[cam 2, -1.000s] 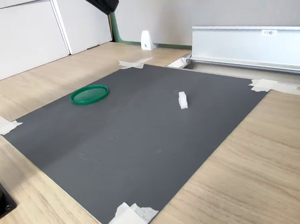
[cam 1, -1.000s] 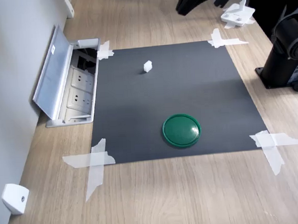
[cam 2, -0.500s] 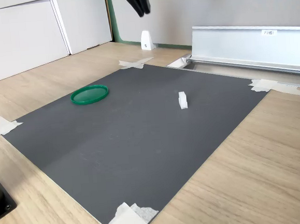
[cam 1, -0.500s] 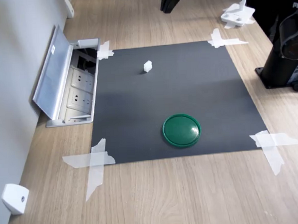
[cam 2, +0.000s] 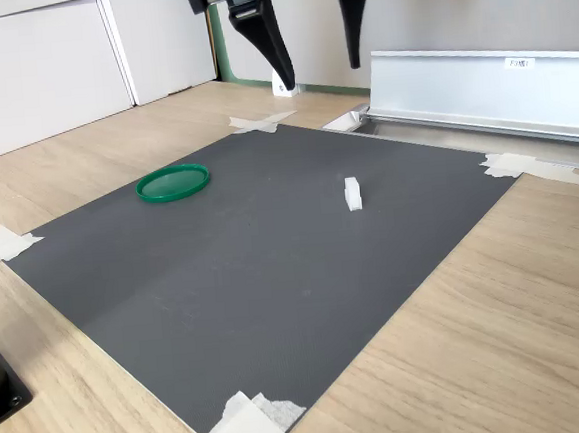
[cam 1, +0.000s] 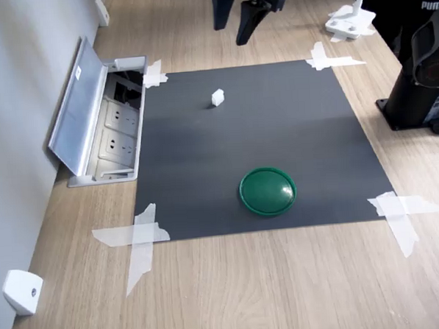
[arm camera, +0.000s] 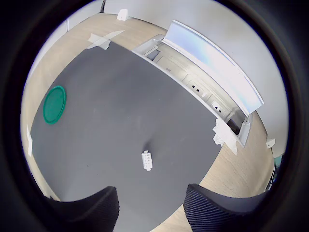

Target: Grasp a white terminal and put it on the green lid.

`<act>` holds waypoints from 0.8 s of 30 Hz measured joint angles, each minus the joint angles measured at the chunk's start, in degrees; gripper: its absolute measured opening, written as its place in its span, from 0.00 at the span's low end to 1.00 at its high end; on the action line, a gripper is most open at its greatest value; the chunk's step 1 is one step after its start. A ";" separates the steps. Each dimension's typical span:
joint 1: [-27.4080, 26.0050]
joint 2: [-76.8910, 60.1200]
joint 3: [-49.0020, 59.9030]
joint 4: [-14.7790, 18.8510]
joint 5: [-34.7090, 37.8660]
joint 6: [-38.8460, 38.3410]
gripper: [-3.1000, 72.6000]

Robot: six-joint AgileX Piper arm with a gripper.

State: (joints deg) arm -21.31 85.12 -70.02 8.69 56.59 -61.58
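1. A light wood-grain tabletop (cam 1: 233, 289) carries a dark grey mat (cam 1: 255, 144), taped at its 4 corners.
2. A grey wall (cam 1: 16, 87) runs along the first exterior view's left.
3. An open socket box (cam 1: 100, 126) sits beside it.

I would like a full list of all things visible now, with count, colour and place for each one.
white terminal: 1, white, on the mat, far from the lid
green lid: 1, dark green, on the mat
mat: 1, dark grey, taped flat on the table
tape strips: several, white, at the four mat corners
table: 1, light wood
socket box: 1, silver, lid open, at the first exterior view's left
wedge pieces: 2, white, by the wall
gripper: 1, black, open, above the mat
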 joint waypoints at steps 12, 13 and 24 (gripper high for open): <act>5.53 9.22 -9.03 -2.54 7.01 3.23 0.80; 5.61 9.64 -8.76 -2.88 6.41 3.53 0.80; 5.61 13.14 -0.37 -7.26 -3.28 1.07 0.80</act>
State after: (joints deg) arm -15.71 98.25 -70.39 1.43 53.31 -60.51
